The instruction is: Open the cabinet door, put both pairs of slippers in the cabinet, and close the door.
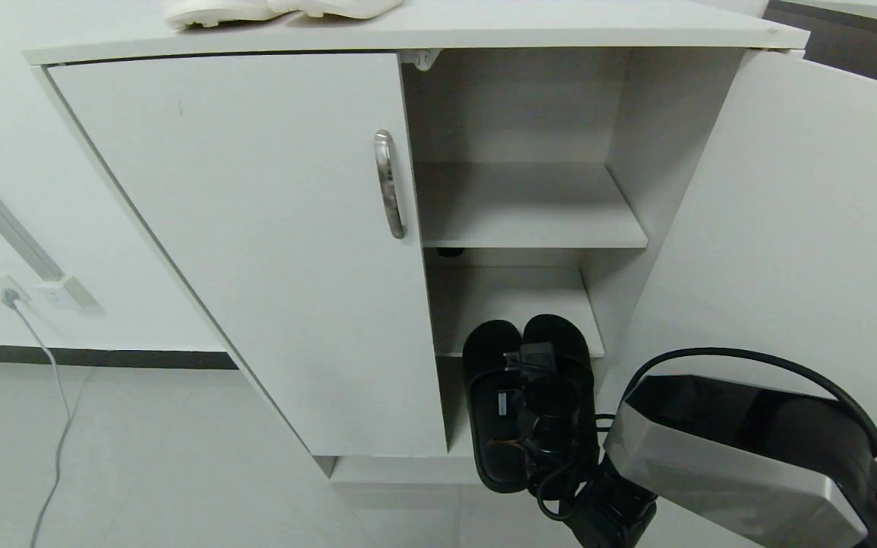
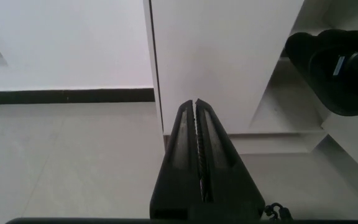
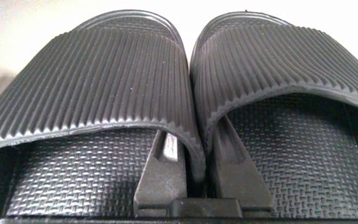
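desk: what does the right gripper (image 3: 194,135) hold?

photographer: a pair of black rubber slippers with ribbed straps (image 1: 493,350), side by side. one finger (image 3: 166,155) sits under each strap, and the jaws stand only narrowly apart, pinching the two adjoining strap edges between them.

desk: and where is the pair?

photographer: in front of the white two-door cabinet (image 1: 408,34), low down at its open right half. from the head view the slippers overlap the front edge of the lower shelf (image 1: 511,308) and the bottom opening beneath it. whether they touch the cabinet, i cannot tell.

desk: the doors?

photographer: the white right door (image 1: 804,228) is swung wide open, showing the bare upper shelf (image 1: 522,205). the white left door (image 1: 256,243) is closed, its curved metal handle (image 1: 387,183) upright along its inner edge.

desk: the other pair?

photographer: cream-white slippers (image 1: 279,7) lie on the cabinet's top, above the closed door.

desk: and the left gripper (image 2: 195,106)?

photographer: its jaws are pressed together with nothing between them. it hangs over the pale tiled floor (image 2: 73,162), near the foot of the closed door and apart from it.

desk: anything else?

photographer: a wall socket with a grey cable (image 1: 8,297) trailing to the floor, well left of the cabinet.
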{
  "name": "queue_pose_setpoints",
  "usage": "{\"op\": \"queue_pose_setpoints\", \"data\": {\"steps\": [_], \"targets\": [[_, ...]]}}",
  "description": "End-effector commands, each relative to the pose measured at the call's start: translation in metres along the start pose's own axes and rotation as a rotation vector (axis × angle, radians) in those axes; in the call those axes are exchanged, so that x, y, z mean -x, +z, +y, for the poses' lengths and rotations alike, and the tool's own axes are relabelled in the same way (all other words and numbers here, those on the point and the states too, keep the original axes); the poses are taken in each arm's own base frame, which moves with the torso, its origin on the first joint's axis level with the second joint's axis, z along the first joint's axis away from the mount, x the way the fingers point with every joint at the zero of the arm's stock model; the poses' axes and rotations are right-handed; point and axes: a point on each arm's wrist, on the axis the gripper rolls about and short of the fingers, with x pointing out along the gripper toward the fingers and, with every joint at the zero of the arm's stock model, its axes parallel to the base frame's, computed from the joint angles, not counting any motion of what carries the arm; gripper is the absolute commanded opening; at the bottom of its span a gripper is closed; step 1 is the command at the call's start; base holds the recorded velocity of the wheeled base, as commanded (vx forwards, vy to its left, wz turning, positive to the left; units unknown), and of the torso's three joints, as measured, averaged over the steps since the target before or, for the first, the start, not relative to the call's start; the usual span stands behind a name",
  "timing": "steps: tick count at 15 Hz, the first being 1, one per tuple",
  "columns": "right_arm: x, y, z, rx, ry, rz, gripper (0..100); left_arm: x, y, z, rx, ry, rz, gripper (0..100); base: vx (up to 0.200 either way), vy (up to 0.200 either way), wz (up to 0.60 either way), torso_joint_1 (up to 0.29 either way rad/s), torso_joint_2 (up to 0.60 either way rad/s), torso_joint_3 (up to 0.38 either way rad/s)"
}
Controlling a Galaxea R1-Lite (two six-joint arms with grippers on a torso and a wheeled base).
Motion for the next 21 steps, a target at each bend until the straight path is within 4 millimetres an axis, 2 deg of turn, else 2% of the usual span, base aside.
{"op": "queue_pose_setpoints", "data": {"steps": [1,6,11,14,18,21], "targets": [[0.0,0.001,0.0,0.0,0.002,-0.001,0,0.0,0.0,0.0,0.001,0.0,0.001,0,0.0,0.0,0.0,0.0,0.0,0.0],[-0.007,0.001,-0.001,0.016,-0.004,0.005,0,0.0,0.0,0.0,0.001,0.0,0.001,0,0.0,0.0,0.0,0.0,0.0,0.0],[-0.05,0.018,-0.003,0.034,-0.002,0.03,0,0.0,0.0,0.0,0.004,0.001,0.001,0,0.0,0.0,0.0,0.0,0.0,0.0],[-0.074,0.019,-0.004,0.041,-0.014,0.044,0,0.0,0.0,0.0,0.002,0.001,0.001,0,0.0,0.0,0.0,0.0,0.0,0.0],[-0.094,0.019,0.001,0.027,-0.022,0.04,0,0.0,0.0,0.0,0.004,0.001,0.001,0,0.0,0.0,0.0,0.0,0.0,0.0],[-0.12,0.03,0.002,0.016,-0.049,0.027,0,0.0,0.0,0.0,0.004,0.001,0.001,0,0.0,0.0,0.0,0.0,0.0,0.0]]}}
